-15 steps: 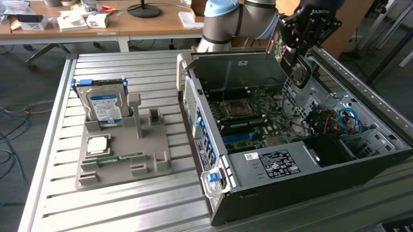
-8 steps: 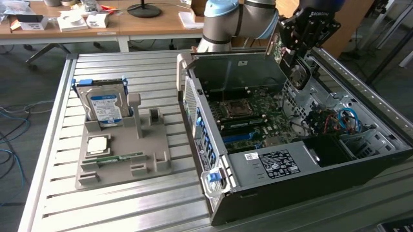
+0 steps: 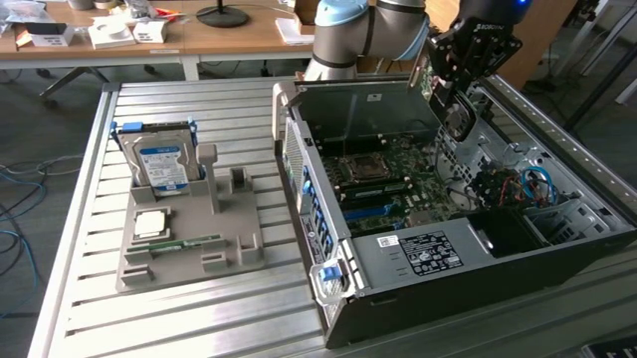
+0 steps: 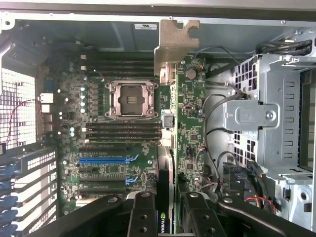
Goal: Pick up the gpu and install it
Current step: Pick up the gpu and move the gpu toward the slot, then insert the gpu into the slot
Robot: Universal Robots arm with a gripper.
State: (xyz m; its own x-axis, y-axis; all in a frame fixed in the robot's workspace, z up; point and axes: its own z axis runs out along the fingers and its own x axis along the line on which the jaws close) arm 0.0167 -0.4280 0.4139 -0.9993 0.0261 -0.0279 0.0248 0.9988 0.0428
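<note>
Wooden desk [image 3: 229, 41] behind, slatted metal table [image 3: 179, 321], cables [image 3: 15, 224] on grey floor

Slatted alu counter [image 3: 199, 313], metal frame rail along each side. Two things directly on it: grey moulded parts tray [image 3: 244, 246], flat, twd exterior view's left; open PC case [image 3: 428, 298], on its side w/ open face up, at exterior view's right. Tray & case just beside each other, narrow gap btw.

exterior view: is looking down slantwise from well back over the surface [image 3: 199, 313] and open case [image 3: 363, 104] | wrist view: is facing straight into the case, close, past fingers [image 4: 142, 217] and gpu [image 4: 175, 47] | shared: motherboard [image 3: 408, 153]
</note>
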